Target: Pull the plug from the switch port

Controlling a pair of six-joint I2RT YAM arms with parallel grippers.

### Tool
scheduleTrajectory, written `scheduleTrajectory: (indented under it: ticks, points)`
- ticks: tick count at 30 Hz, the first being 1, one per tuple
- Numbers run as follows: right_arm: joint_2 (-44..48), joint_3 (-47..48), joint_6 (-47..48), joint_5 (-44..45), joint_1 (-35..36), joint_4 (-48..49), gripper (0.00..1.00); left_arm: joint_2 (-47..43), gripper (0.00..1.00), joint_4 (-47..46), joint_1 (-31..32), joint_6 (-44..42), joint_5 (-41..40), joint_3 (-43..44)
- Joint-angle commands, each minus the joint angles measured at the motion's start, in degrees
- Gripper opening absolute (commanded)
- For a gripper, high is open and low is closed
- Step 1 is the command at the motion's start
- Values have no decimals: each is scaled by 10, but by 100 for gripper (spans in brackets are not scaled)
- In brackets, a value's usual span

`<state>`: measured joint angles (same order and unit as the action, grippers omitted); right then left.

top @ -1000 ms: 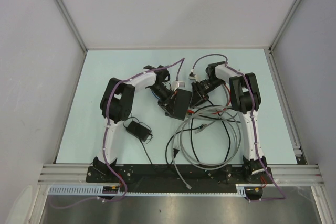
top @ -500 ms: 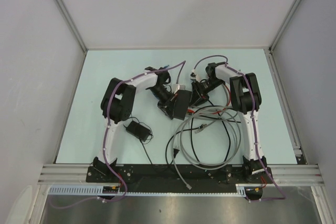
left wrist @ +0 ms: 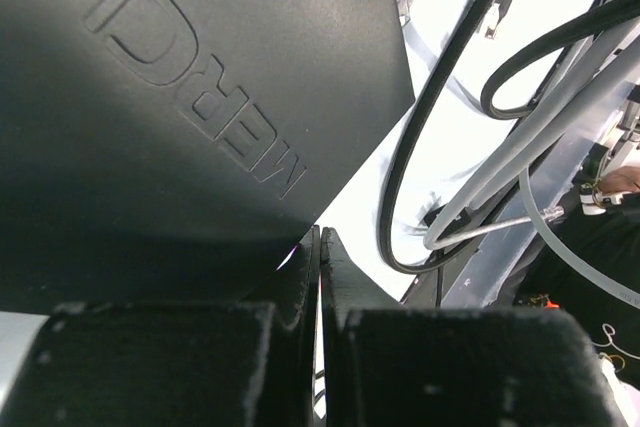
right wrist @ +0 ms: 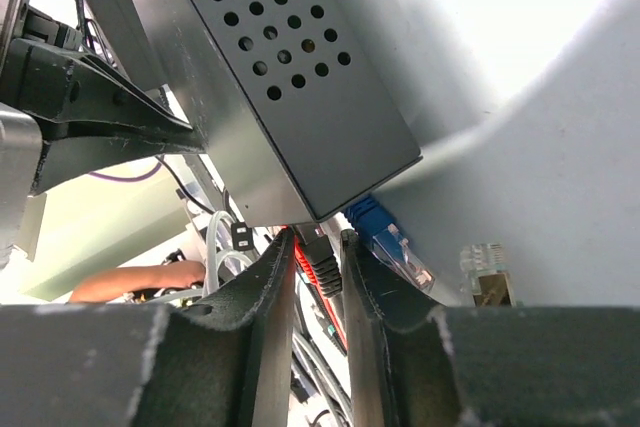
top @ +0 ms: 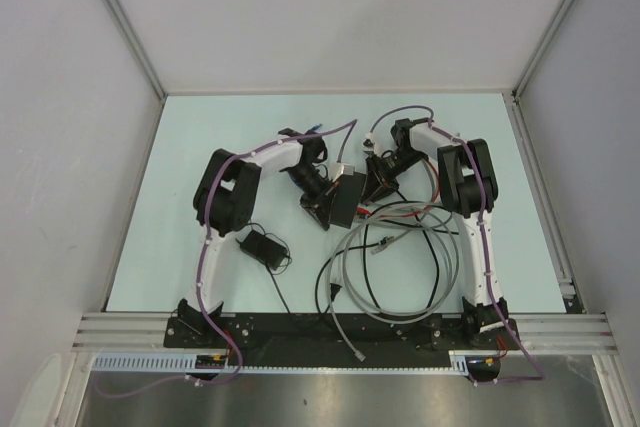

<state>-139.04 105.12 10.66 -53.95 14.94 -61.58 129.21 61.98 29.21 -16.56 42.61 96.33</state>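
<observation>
On the pale table (top: 200, 147), the switch (top: 340, 202) tilts near centre, left gripper (left wrist: 318, 267) shut against its 9 o'clock edge, right gripper (right wrist: 316, 243) at 2 o'clock pinching the black plug (right wrist: 322, 265), not yet out.

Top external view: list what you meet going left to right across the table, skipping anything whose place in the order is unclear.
power adapter brick → switch → right gripper → right arm's black elbow joint

Black adapter brick (top: 257, 244), coiled grey cables (top: 341, 265), pale table (top: 200, 127)
</observation>
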Motion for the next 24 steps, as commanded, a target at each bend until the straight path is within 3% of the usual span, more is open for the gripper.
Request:
scheduleTrajectory:
  ticks: [1, 4, 8, 13, 17, 24]
  points:
    - [-18, 3, -2, 148, -1, 93, 23, 18, 0, -49, 2, -22, -44, 9]
    - [-20, 5, -1, 149, 0, 90, 20, 8, 0, -37, 1, -41, -31, 25]
    - [-21, 10, 1, 153, 0, 88, 18, -54, 2, -27, -20, -96, 97, 25]
    - [-25, 19, 1, 159, -1, 83, 17, -102, 0, -120, -35, -69, 49, -19]
    - [-26, 24, 1, 164, 1, 82, 16, -53, 0, -129, -35, -9, 27, 4]
    - [-25, 31, 3, 170, 1, 86, 14, -16, 0, -134, -25, -1, -25, 3]
